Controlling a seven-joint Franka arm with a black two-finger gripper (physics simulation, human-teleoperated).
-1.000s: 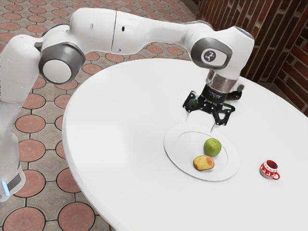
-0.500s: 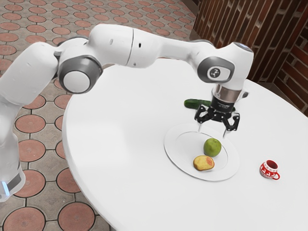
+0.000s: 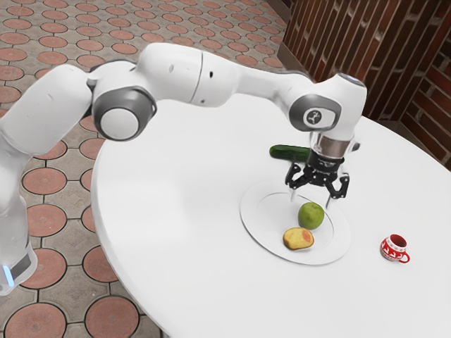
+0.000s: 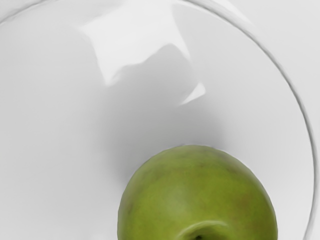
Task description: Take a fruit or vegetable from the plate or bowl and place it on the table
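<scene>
Compared with half a second ago, the jaws have sunk a little closer to the plate (image 3: 257,225), and the arm (image 3: 176,74) has dipped with them. A second ago they were higher and farther from the apple (image 3: 311,215), toward the cucumber (image 3: 285,151). The apple, the yellow fruit (image 3: 298,238) and the plate lie where they lay.

The jaws stand wide apart, pointing down, with nothing between them that they grip. In the exterior view their tips are just above the apple, one toward each side of it, with pale plate visible in the gap. I see no contact with the fruit, though how they line up with it in depth is hard to tell.

The apple rests on the plate, just below the jaws. It is round and green, with a faint brownish tinge on one side and a dark stem hollow on top, which the wrist view catches in part.

The yellow fruit is on the plate too, beyond the apple from the jaws and near it; it is oblong, with a reddish patch. On the table (image 3: 176,211), the cucumber lies behind the jaws, partly hidden by them. The red and white cup (image 3: 391,251) sits well apart from them, outside the plate.
</scene>
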